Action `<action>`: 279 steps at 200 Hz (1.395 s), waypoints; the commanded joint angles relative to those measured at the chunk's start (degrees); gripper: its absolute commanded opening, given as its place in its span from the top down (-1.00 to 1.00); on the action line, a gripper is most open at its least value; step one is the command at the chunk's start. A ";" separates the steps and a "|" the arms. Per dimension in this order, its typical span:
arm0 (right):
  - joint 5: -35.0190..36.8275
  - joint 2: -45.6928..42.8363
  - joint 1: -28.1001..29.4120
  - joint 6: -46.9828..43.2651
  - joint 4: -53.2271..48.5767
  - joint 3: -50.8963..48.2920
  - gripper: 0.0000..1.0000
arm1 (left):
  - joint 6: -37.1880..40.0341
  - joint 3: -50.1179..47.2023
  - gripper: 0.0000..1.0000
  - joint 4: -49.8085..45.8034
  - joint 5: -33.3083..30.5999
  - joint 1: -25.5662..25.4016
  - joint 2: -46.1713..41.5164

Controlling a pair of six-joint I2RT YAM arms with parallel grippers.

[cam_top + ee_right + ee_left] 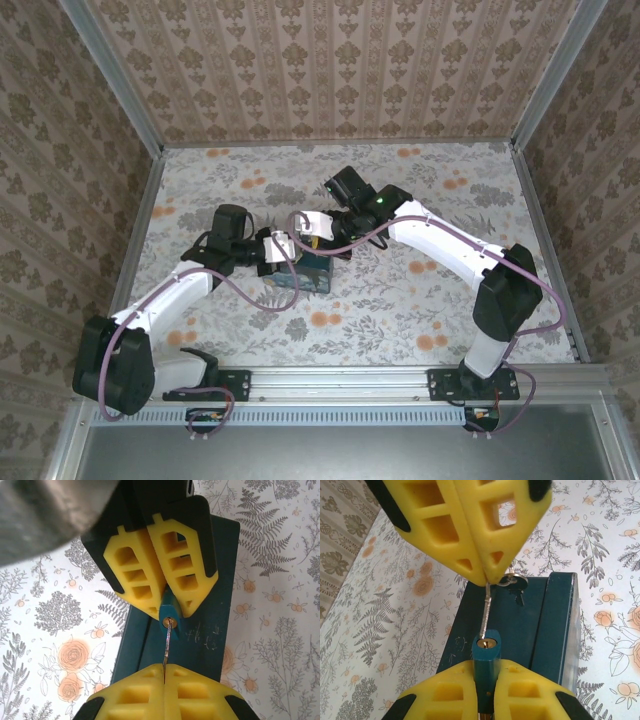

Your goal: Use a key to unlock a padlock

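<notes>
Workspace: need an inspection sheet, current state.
Surface: floral-print tabletop.
Job's things: padlock clamped in left hand; key pinched in right hand, tip at the keyhole, depth unclear.
Clutter: dark teal box beneath the hands; second key on a ring dangling by the right hand.
Hands: both shut, tips facing each other.
Cables: purple cable looping along each arm.
Surroundings: wallpapered walls, aluminium frame.

Teal padlock [485, 656], brass keyhole face. Silvery key [486, 611]. Dark teal box [545, 625]. Yellow fingers [445, 525], black-backed. White tabletop [385, 605]: grey ferns, orange roses. Beige damask walls [330, 70].
</notes>
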 commanded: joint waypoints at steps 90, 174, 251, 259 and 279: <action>2.11 0.86 0.47 1.55 -0.66 1.25 1.00 | -0.96 0.49 1.00 2.28 2.65 -0.40 -0.74; 4.77 4.11 3.72 2.43 -3.41 6.21 1.00 | -1.05 1.15 1.00 0.97 1.64 -1.18 -0.83; -2.35 2.71 4.25 8.16 4.56 4.49 1.00 | -0.58 1.84 1.00 -0.35 0.60 -1.63 -0.28; -2.59 2.78 4.32 8.61 5.17 4.45 1.00 | -0.59 1.86 1.00 -0.44 0.52 -1.67 -0.32; -3.45 2.78 4.31 9.36 6.16 4.05 1.00 | -0.45 1.72 1.00 -0.53 0.29 -1.72 -0.54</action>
